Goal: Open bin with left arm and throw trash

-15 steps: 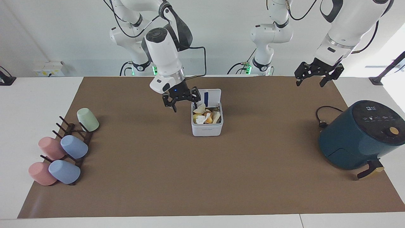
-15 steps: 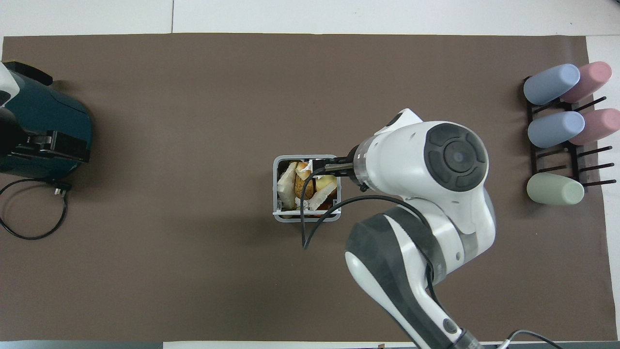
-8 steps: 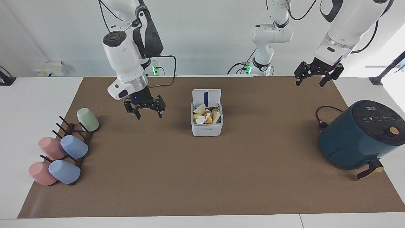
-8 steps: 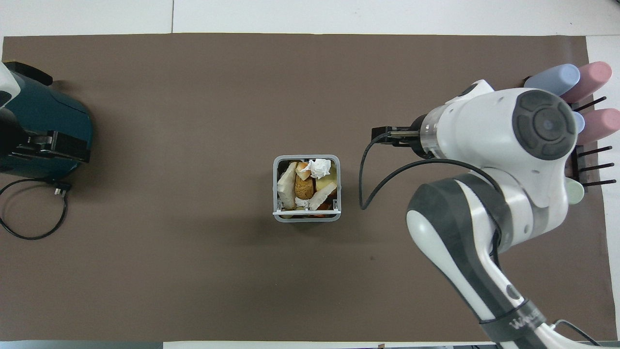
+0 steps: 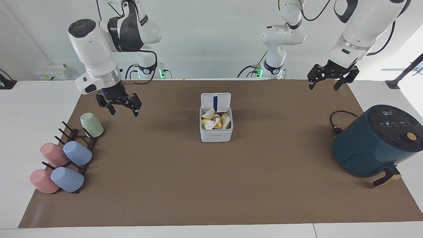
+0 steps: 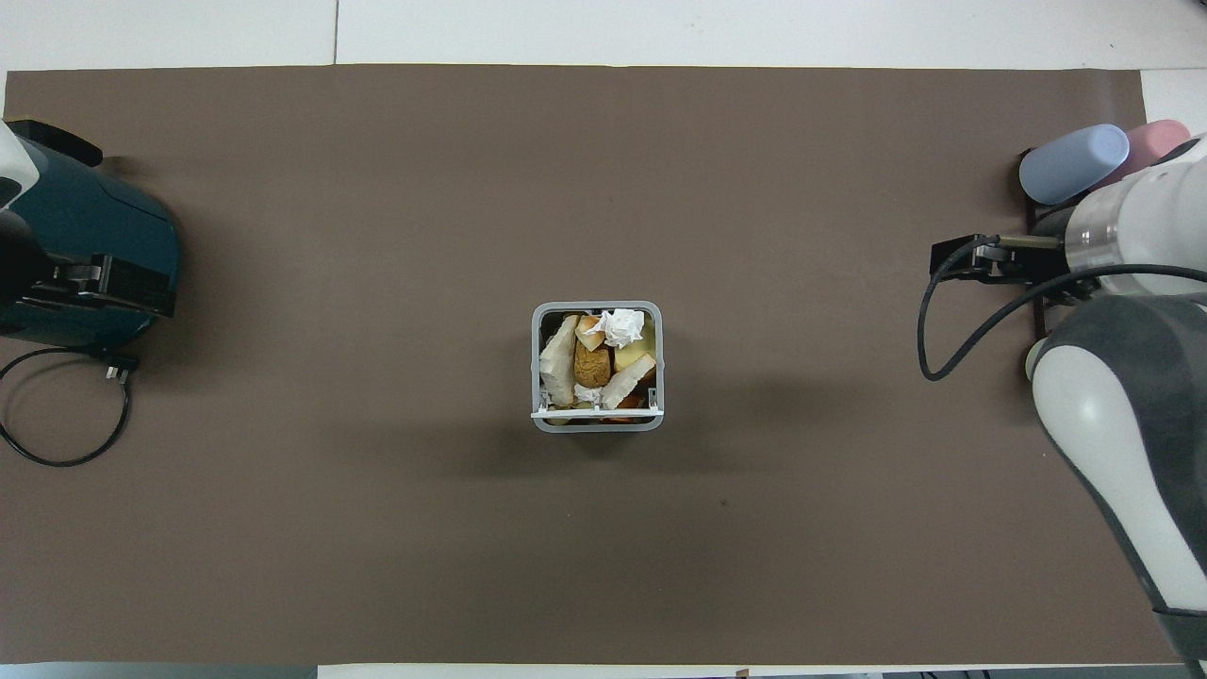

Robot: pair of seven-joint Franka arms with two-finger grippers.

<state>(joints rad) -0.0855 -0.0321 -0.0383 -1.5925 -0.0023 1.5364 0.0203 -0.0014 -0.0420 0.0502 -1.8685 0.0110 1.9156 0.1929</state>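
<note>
Right gripper (image 5: 120, 106), fingers spread and empty, hangs over the mat near the cup rack (image 5: 77, 145), well apart from the open bin (image 5: 216, 132) mid-mat, trash (image 5: 214, 121) inside; left gripper (image 5: 331, 80) waits open.

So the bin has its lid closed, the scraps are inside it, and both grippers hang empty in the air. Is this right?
Not quite: the facing view shows the bin with its lid open, standing upright. The scraps are inside, and the left gripper and right gripper hang empty.
</note>
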